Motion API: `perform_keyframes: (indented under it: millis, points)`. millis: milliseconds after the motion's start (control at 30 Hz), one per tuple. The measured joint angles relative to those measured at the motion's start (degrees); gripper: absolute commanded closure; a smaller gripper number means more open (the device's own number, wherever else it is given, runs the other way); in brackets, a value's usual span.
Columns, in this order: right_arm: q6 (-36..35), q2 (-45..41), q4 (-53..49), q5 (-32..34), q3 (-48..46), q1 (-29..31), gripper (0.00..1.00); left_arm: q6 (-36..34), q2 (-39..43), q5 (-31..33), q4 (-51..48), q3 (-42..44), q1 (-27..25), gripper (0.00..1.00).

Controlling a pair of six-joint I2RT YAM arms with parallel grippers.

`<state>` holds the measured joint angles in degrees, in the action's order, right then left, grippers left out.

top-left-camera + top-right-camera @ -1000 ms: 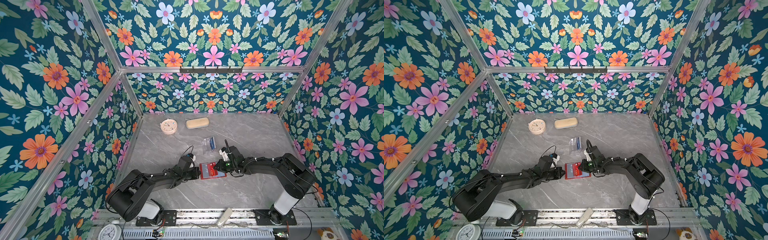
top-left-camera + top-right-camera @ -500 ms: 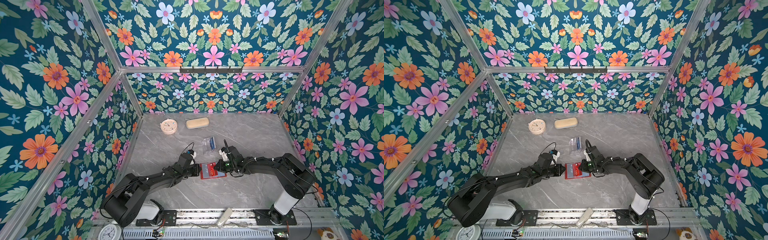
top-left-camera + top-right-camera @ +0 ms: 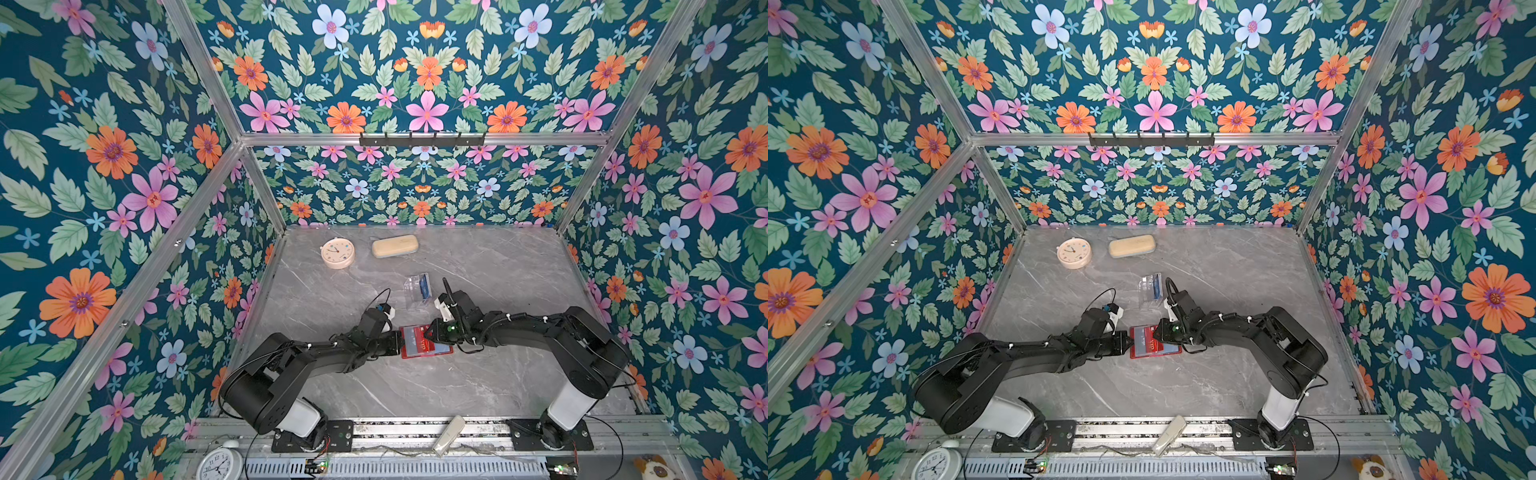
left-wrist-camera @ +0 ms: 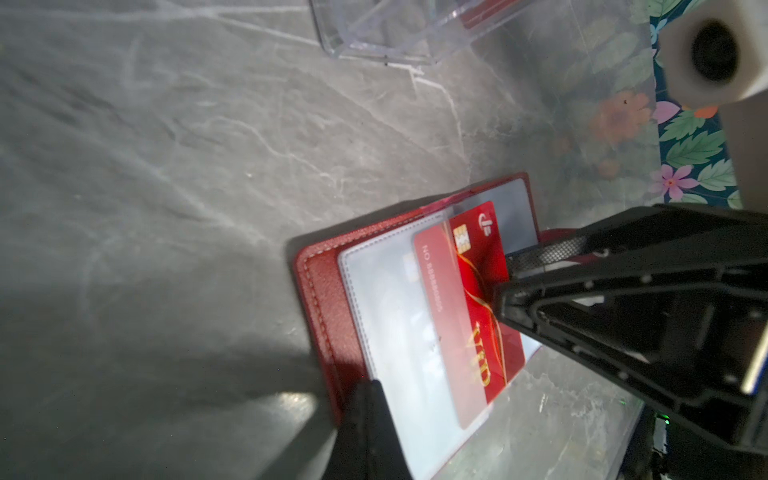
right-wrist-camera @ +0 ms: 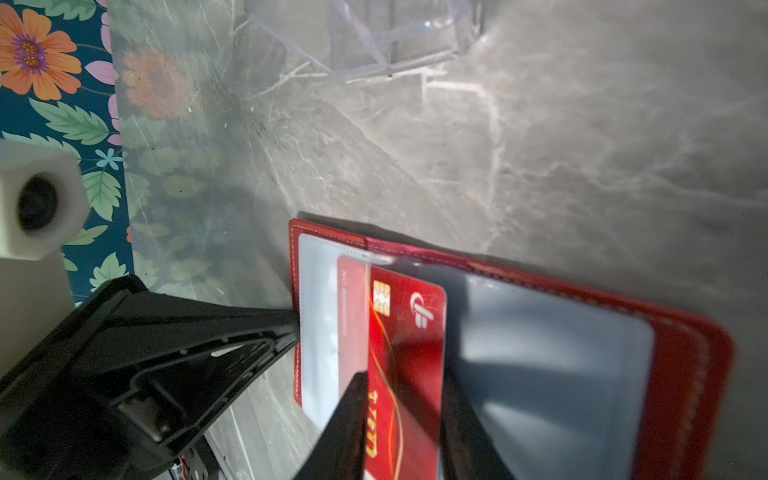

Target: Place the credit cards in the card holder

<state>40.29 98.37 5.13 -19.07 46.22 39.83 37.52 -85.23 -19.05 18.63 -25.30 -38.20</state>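
The red card holder [image 3: 438,352] lies open on the grey table, its clear sleeves facing up [image 5: 685,353]. A red credit card [image 5: 407,332] with gold letters lies partly slid under one frosted sleeve [image 4: 478,266]. My right gripper [image 5: 403,378] is open over it, one finger on each side of the card's bare half; in both top views it reaches in from the right [image 3: 430,332] [image 3: 1158,332]. My left gripper [image 4: 372,386] is shut, its tips resting on the holder's left edge [image 3: 399,343] [image 3: 1128,345]. A blue credit card [image 3: 424,286] stands in a clear box.
The clear plastic box [image 3: 415,297] stands just behind the holder. A round cream clock [image 3: 337,252] and a beige oblong case [image 3: 395,246] lie near the back wall. Flowered walls close in three sides. A white bar [image 3: 449,434] lies on the front rail.
My right gripper's jaws have parted from the red card, which stays in the sleeve. The left arm has shifted a little while its tips stay at the holder's edge.
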Motion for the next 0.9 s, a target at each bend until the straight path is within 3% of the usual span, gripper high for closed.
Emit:
perform_keyframes:
  millis: [333, 433, 567, 667, 800, 900]
  points:
    - [-2.23, -2.45, -10.69, 8.33, 3.56, 1.92, 0.56, 1.03, 0.68, 1.22, 0.55, 0.79, -0.09, 1.0]
    - [-3.06, -2.45, -13.73, 10.58, 4.72, 2.51, 0.61, 1.03, 0.76, 1.33, 0.24, 0.72, -0.11, 1.0]
    - [-4.07, -1.62, -16.98, 13.75, 7.3, 3.43, 0.82, 1.03, 0.76, 1.42, -0.04, 0.61, -0.15, 1.0]
    - [-4.52, -0.42, -19.32, 15.76, 8.57, 4.33, 0.9, 1.03, 0.79, 1.53, -0.11, 0.59, -0.22, 1.0]
    - [-4.61, 1.53, -21.55, 17.46, 10.25, 4.83, 0.93, 1.01, 0.79, 1.73, -0.13, 0.59, -0.42, 1.0]
    - [-4.7, 2.21, -22.03, 18.12, 11.02, 5.22, 0.87, 1.01, 0.79, 1.84, -0.15, 0.59, -0.42, 1.0]
